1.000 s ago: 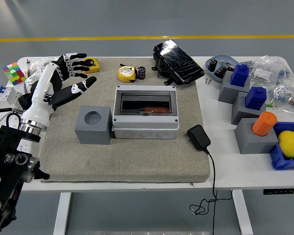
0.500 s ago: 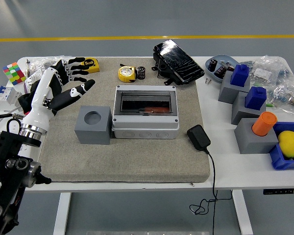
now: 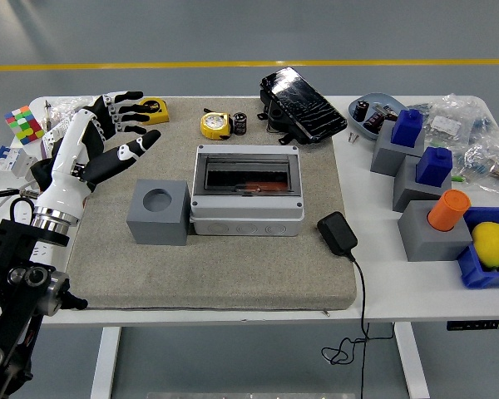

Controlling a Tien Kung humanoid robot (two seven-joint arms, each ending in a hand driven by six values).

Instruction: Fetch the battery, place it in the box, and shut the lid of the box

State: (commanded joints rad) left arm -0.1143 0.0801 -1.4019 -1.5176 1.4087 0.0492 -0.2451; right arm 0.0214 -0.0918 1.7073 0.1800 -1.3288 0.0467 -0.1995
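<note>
Since the earlier frames, the left hand (image 3: pixel 108 137) has shifted only slightly — it is held over the mat's far-left corner, fingers spread, nothing grasped or touched. The battery (image 3: pixel 239 123) is seen standing near the mat's far edge, just beyond the box (image 3: pixel 246 191) — its lid is shut.

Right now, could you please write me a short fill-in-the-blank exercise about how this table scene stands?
1. The left hand is open and holds ____.
2. The grey block with a round hole stands on the ____ side of the box.
3. The black battery stands beside the ____ tape measure.
4. The orange cylinder sits in a ____ block.

Missing words: nothing; left; yellow; grey
</note>
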